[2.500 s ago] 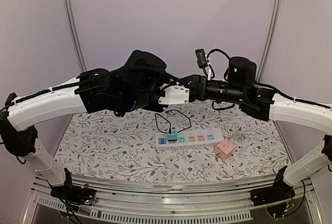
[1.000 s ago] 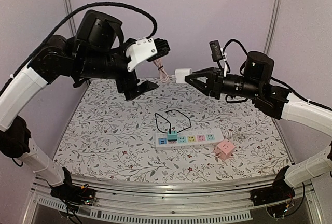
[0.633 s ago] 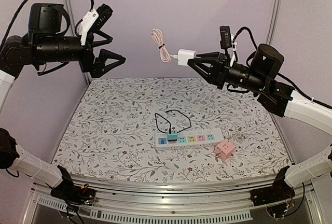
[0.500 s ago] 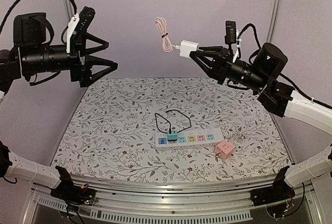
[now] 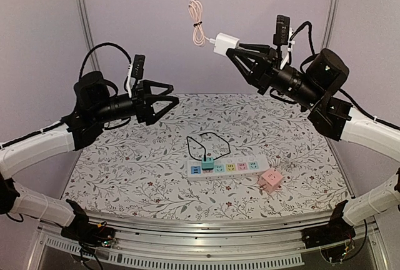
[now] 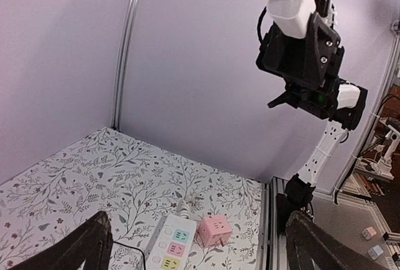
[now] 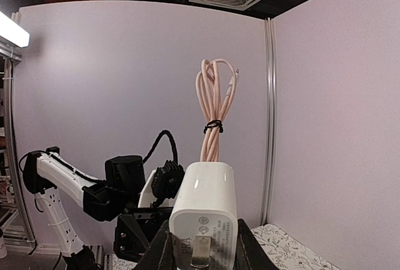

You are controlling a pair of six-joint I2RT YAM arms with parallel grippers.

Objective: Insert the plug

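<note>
My right gripper (image 5: 234, 50) is shut on a white plug (image 5: 222, 43), held high above the back of the table. A coiled pink cable (image 5: 198, 23) rises from the plug. The right wrist view has the plug (image 7: 205, 210) between my fingers (image 7: 161, 250), its metal prong facing the camera and the pink cable (image 7: 215, 110) sticking upward. A white power strip (image 5: 226, 167) with coloured sockets lies mid-table. My left gripper (image 5: 170, 102) hangs open and empty over the table's left side, facing right. The left wrist view takes in the raised plug (image 6: 291, 7) and the power strip (image 6: 170, 246).
A teal plug (image 5: 207, 162) with a looped black cable (image 5: 209, 140) sits in the strip's left end. A pink cube adapter (image 5: 271, 180) lies by the strip's right end, also the pink cube (image 6: 214, 230). Metal posts (image 5: 83, 26) stand at the back corners.
My left arm has moved away from the right gripper to a high pose over the table's left side, still open. The right gripper has lifted the plug much higher.
</note>
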